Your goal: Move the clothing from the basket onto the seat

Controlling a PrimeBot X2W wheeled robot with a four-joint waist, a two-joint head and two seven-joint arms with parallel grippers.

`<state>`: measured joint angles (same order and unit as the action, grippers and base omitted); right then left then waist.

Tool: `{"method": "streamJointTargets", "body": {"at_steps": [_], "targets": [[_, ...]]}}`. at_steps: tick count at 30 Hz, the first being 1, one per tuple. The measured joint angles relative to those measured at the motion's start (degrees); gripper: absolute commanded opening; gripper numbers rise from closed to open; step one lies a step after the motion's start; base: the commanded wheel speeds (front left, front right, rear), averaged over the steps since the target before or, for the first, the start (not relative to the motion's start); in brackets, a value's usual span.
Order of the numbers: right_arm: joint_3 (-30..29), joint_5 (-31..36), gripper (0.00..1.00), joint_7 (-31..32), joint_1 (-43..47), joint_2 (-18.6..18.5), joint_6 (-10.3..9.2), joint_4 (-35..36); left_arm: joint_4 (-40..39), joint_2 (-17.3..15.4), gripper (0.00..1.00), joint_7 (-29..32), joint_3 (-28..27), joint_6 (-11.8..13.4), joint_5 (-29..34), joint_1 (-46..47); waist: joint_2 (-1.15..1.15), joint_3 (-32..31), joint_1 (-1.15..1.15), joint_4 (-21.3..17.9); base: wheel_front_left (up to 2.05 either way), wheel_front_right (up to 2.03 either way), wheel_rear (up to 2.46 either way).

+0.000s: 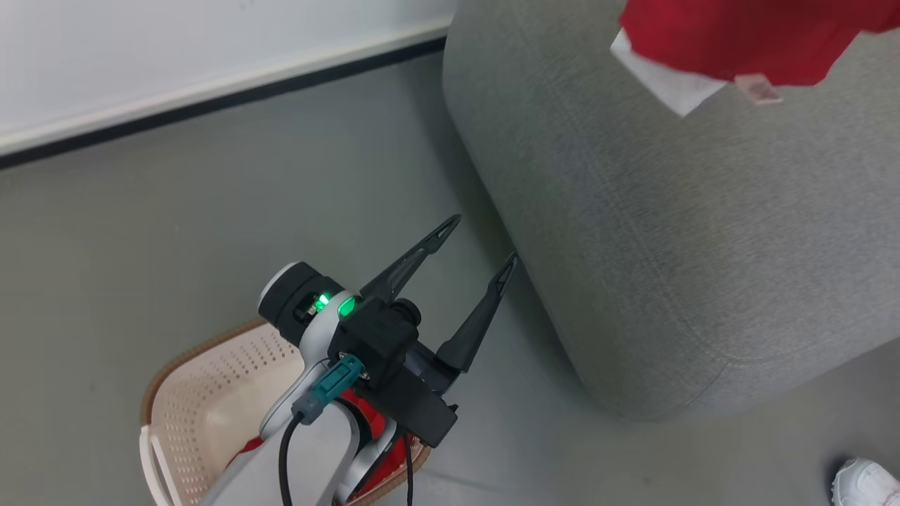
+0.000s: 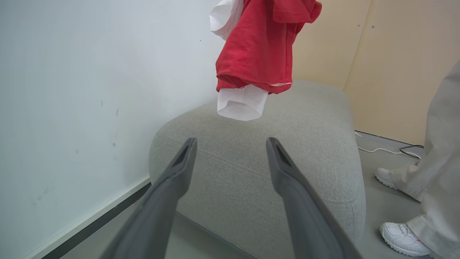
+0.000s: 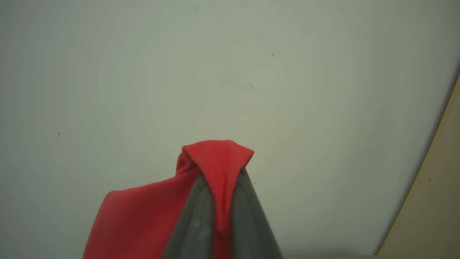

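Mid-carry, by the look of it. Grips a fold of the clothing (image 3: 215, 162) in the right gripper (image 3: 222, 176), clamped tight on the red cloth. Dangles that garment over the seat (image 1: 668, 246), white hem lowest and seemingly just clear of the grey cushion in the left wrist view. Holds the left gripper (image 1: 480, 244) empty, fingers spread wide, above the floor (image 1: 211, 232) between the basket (image 1: 204, 393) and the seat's rounded edge. Leaves more red cloth down in the basket, partly hidden behind the left forearm (image 1: 309, 457) — so likely not the last trip.

Next, probably: lower the right arm enough to bunch the cloth on the cushion, well in from the padded edge, then part the fingers and lift straight away to avoid snagging the garment and dragging it off. Worth minding a person's white shoe (image 1: 865, 485) on the floor near the seat's corner — no wide swing on that side.
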<state>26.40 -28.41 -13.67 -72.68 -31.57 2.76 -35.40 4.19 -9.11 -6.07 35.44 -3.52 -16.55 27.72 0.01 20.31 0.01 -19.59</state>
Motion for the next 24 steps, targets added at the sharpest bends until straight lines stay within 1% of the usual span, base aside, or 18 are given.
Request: {"method": "streamJointTargets", "body": {"at_steps": [6, 10, 11, 12, 14, 16, 18, 24], "targets": [[-2.29, -0.49, 0.00, 0.07, -4.02, -2.19, -0.37, -4.49, -3.27, -0.33, 1.00, 1.89, 0.32, 0.01, 1.23, 2.30, 0.00, 4.98, 0.00, 2.22, 0.00, 0.00, 0.00], [-4.03, -1.13, 0.00, 0.14, -4.60, -3.88, -1.35, -6.97, -5.30, -0.62, 1.00, 3.05, 0.41, 0.01, 2.74, 4.49, 0.00, 8.45, -0.01, 3.52, 0.00, 0.00, 0.00], [-4.03, -1.13, 0.00, 0.14, -4.60, -3.88, -1.35, -6.97, -5.30, -0.62, 1.00, 3.05, 0.41, 0.01, 2.74, 4.49, 0.00, 8.45, -0.01, 3.52, 0.00, 0.00, 0.00], [-4.71, -1.41, 0.00, 0.14, -4.60, -4.14, -2.24, -8.10, -6.57, -0.86, 1.00, 3.82, 0.40, 0.01, 3.14, 5.30, 0.00, 10.23, 0.00, 4.07, 0.00, 0.00, 0.00], [-4.91, -1.43, 0.00, 0.14, -4.60, -4.07, -2.37, -8.55, -6.95, -0.98, 1.00, 4.04, 0.41, 0.01, 3.38, 5.65, 0.00, 11.10, 0.00, 4.30, 0.00, 0.00, 0.00], [-5.06, -1.76, 0.00, 0.11, -4.62, -3.46, -3.19, -9.82, -7.61, -1.47, 1.00, 4.75, 0.27, 0.01, 3.66, 6.56, 0.00, 12.87, 0.00, 4.71, 0.00, 0.00, 0.00], [-4.88, -1.85, 0.00, -0.03, -4.61, -2.04, -3.57, -11.49, -7.75, -1.78, 1.00, 5.11, 0.23, 0.01, 3.92, 7.49, 0.00, 14.57, 0.00, 5.02, 0.00, 0.00, 0.00], [-3.39, -1.93, 0.00, -0.10, -3.95, 3.30, -3.77, -16.42, -7.62, -1.98, 1.00, 5.86, 0.40, -0.10, 4.13, 9.18, 0.00, 19.01, 0.00, 5.62, 0.00, 0.00, 0.00]]}}
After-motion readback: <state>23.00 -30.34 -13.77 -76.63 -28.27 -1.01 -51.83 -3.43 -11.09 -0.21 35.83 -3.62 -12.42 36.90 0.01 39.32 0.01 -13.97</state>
